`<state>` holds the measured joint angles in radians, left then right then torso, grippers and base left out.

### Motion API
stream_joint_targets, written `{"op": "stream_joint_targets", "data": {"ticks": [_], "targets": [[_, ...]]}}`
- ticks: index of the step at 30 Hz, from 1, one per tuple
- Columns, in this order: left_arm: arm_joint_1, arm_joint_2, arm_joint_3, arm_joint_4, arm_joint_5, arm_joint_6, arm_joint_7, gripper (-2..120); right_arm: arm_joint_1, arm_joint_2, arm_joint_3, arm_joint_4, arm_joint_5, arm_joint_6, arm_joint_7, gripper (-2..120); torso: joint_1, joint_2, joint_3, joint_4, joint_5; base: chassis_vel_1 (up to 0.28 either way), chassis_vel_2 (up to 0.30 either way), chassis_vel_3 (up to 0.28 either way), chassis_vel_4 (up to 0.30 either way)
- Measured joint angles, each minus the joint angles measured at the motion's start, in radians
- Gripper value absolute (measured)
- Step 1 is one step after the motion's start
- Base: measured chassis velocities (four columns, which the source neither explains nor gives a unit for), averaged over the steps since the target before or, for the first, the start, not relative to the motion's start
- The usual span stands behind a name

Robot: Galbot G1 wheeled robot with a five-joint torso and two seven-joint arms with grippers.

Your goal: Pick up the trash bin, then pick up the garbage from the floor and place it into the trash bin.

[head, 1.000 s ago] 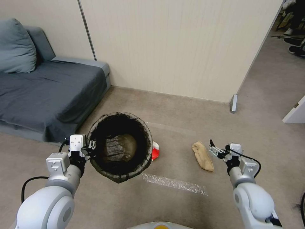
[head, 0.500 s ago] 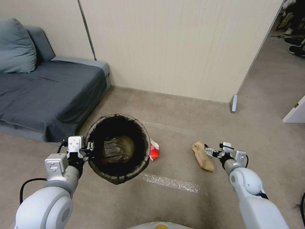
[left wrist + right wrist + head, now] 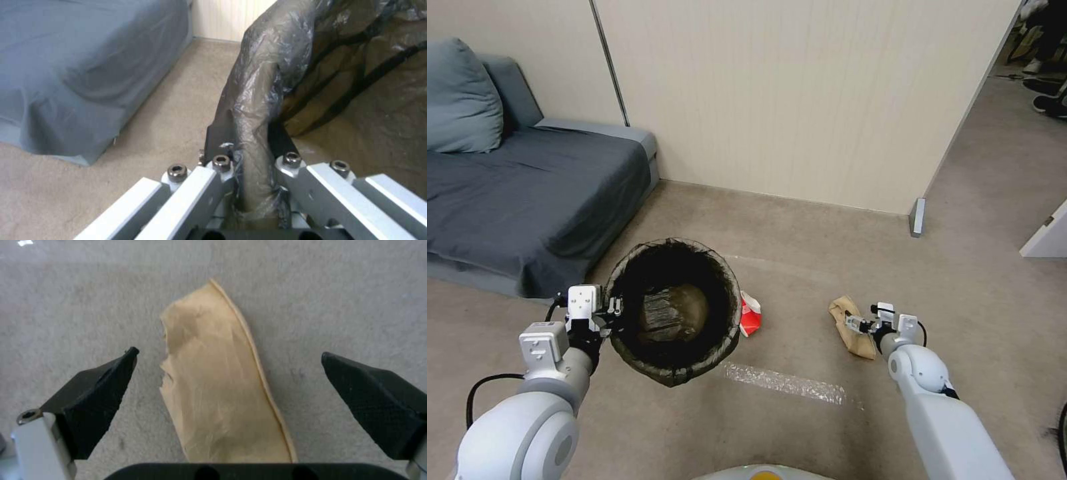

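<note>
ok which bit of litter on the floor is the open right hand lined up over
The flat tan paper bag, lying between the right hand's spread fingers. The red-and-white paper carton lies apart, beside the bag-lined round bin that the left hand holds.

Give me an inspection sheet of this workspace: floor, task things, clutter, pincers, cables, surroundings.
Surface: beige carpet floor; a strip of clear tape stuck on it.
Job's things: trash bin with dark bag, held at its rim; brown paper bag and a red-and-white carton lying on the floor.
Clutter: nothing seen.
Grippers: left pincer shut on the bin rim; right pincer open, fingers either side of the paper bag, apart from it.
Cables: black cable by the left arm.
Surroundings: grey sofa with cushion, panelled wall.
</note>
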<state>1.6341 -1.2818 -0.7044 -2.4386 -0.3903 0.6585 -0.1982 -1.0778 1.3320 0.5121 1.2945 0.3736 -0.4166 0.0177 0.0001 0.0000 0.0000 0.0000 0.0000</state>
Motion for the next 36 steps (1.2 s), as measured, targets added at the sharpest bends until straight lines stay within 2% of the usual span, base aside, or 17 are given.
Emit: {"op": "stream_joint_targets", "data": {"ticks": [15, 17, 18, 21, 25, 28, 29, 32, 33, 36], "targets": [[0.002, -0.002, -0.002, 0.0, 0.002, 0.0, 0.0, 3, 0.061, 0.033, -0.003, -0.194, -0.072, 0.051, 0.029, 99, 0.0, 0.0, 0.0, 0.0, 0.0, 0.0, 0.0, 0.0, 0.0], [0.002, -0.002, 0.0, 0.0, 0.003, 0.0, 0.0, 3, 0.064, 0.038, -0.003, -0.218, -0.089, 0.08, 0.031, 90, 0.0, 0.0, 0.0, 0.0001, 0.0, 0.0, 0.0, 0.0, 0.0], [0.002, -0.002, 0.0, 0.0, 0.003, 0.0, 0.0, 3, 0.064, 0.038, -0.003, -0.218, -0.089, 0.08, 0.031, 90, 0.0, 0.0, 0.0, 0.0001, 0.0, 0.0, 0.0, 0.0, 0.0], [0.002, -0.003, 0.001, 0.001, 0.003, 0.0, 0.0, 3, 0.064, 0.04, -0.003, -0.228, -0.105, 0.096, 0.029, 76, 0.0, 0.0, 0.0, 0.0001, 0.0, 0.0, 0.0, 0.0, 0.0], [0.002, -0.003, 0.001, 0.001, 0.004, 0.0, 0.0, 3, 0.064, 0.041, -0.004, -0.228, -0.105, 0.097, 0.028, 67, 0.0, 0.0, 0.0, 0.0001, 0.0001, 0.0, 0.0, 0.0, 0.0], [0.002, -0.005, 0.001, 0.001, 0.004, 0.0, 0.0, 3, 0.064, 0.043, -0.004, -0.23, -0.105, 0.098, 0.027, 52, 0.0, 0.0, 0.0, 0.0001, 0.0, 0.0, 0.0, 0.0, 0.0], [0.002, -0.005, 0.001, 0.001, 0.004, 0.0, 0.0, 3, 0.064, 0.043, -0.004, -0.23, -0.105, 0.098, 0.027, 52, 0.0, 0.0, 0.0, 0.0001, 0.0, 0.0, 0.0, 0.0, 0.0], [0.002, -0.004, 0.001, 0.001, 0.004, 0.0, 0.0, 3, 0.062, 0.045, -0.005, -0.232, -0.111, 0.104, 0.027, 36, 0.0, 0.0, 0.0, 0.0001, 0.0, 0.0, 0.0, 0.0, 0.0], [0.002, -0.004, 0.001, 0.001, 0.004, 0.0, 0.0, 3, 0.062, 0.045, -0.005, -0.232, -0.111, 0.104, 0.027, 36, 0.0, 0.0, 0.0, 0.0001, 0.0, 0.0, 0.0, 0.0, 0.0], [0.001, -0.003, 0.002, 0.005, 0.004, 0.0, 0.0, 3, 0.057, 0.046, -0.004, -0.23, -0.116, 0.11, 0.027, 21, 0.0, 0.0, 0.0, -0.0001, -0.0002, 0.0, 0.0, 0.0, 0.0]]}}
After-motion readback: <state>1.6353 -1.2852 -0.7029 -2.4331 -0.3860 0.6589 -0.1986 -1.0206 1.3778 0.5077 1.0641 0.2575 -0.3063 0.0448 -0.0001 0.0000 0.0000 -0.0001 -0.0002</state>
